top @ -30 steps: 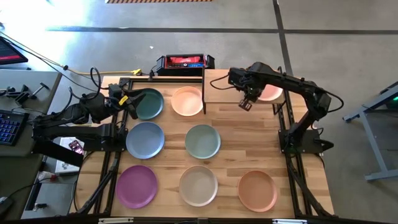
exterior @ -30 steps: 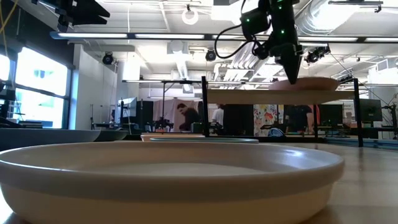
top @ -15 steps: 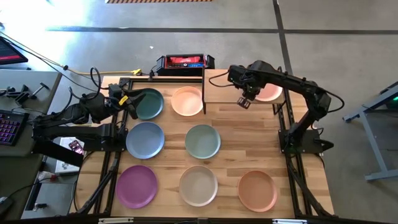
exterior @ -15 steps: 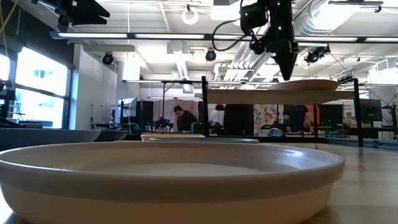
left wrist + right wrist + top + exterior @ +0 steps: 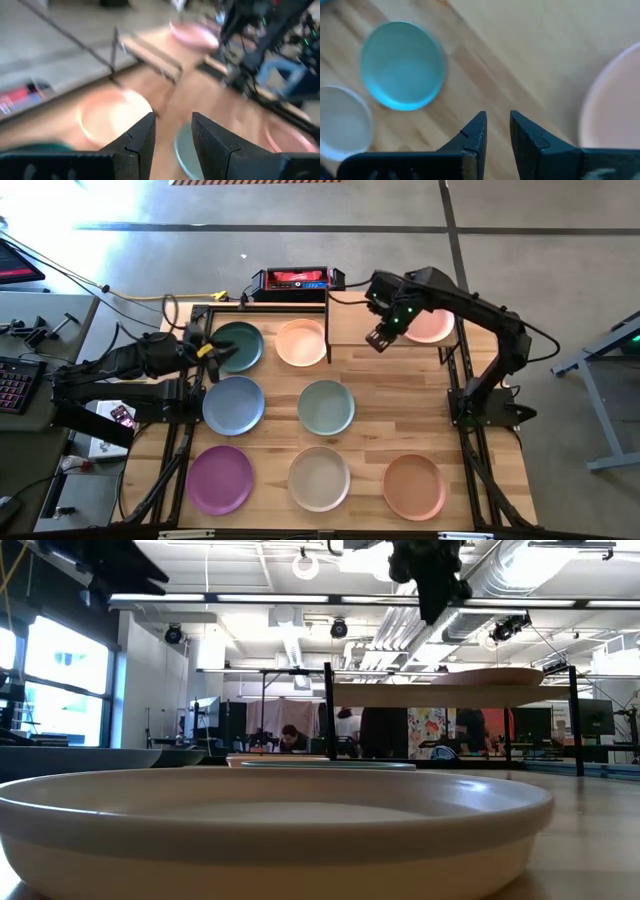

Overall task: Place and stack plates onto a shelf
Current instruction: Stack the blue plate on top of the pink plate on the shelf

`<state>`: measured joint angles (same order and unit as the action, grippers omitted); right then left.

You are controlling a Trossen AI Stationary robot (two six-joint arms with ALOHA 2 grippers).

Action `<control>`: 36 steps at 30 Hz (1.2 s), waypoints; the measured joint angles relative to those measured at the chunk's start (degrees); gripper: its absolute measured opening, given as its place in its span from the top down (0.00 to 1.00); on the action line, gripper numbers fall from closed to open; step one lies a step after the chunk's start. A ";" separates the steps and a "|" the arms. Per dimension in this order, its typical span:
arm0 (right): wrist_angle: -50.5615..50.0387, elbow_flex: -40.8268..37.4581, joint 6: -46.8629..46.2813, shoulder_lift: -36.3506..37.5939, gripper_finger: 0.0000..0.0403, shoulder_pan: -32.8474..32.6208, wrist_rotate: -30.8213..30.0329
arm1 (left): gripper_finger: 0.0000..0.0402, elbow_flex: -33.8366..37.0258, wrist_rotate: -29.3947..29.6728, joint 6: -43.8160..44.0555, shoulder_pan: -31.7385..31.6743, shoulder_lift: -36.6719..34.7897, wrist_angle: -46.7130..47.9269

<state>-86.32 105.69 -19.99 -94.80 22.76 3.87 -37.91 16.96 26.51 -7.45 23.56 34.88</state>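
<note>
On the shelf [image 5: 352, 325] at the bench's far right corner, one pink plate [image 5: 434, 326] sits at the shelf's right end; the left half of the board is bare. The low view shows that plate lying flat on the raised board.

Right gripper [image 5: 377, 338] hangs above the shelf's near edge, left of the pink plate and clear of it. Its wrist view shows the fingers [image 5: 475, 131] with a narrow gap, nothing between them, bare wood straight below.

Left gripper [image 5: 215, 352] is over the left rim of the dark green plate [image 5: 236, 345] at the far left of the bench. Its fingers [image 5: 141, 135] stand apart with a slim gap, nothing gripped. Contact with the green rim: cannot tell.

Seven plates on the bench [image 5: 400, 415], three rows:
- far row: dark green, then peach plate [image 5: 301, 342] just left of the shelf
- middle row: blue-grey plate [image 5: 233, 404], pale teal plate [image 5: 326, 407]
- near row: purple plate [image 5: 219, 479], off-white plate [image 5: 319, 478], orange plate [image 5: 414, 486] toward the near right corner

All lie flat and apart from each other, none stacked. The off-white one fills the foreground in the low view.

Red-and-black box [image 5: 297, 280] sits just past the far edge. People show in the room beyond the bench, too far off to detail.
</note>
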 joint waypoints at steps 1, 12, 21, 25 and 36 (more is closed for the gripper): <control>-0.01 0.41 -1.22 0.00 0.85 -1.05 0.19 | 0.71 0.00 -1.95 2.06 -0.01 0.33 1.57; 0.27 0.40 -13.67 -0.02 0.85 -11.57 0.10 | 0.71 0.02 -21.18 20.51 0.02 8.88 7.53; 0.37 0.38 -24.16 -0.02 0.85 -19.09 -4.76 | 0.71 0.02 -26.01 27.34 0.74 16.26 8.11; 0.38 0.37 -28.65 -0.02 0.85 -22.17 -7.29 | 0.71 0.02 -26.09 27.92 3.51 19.17 9.62; 0.41 0.34 -31.38 -0.02 0.85 -27.52 -9.64 | 0.71 0.02 -21.02 35.18 12.98 28.70 10.26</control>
<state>-85.91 106.04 -51.37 -94.83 -4.77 -5.77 -37.89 -4.05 61.69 5.52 52.26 45.14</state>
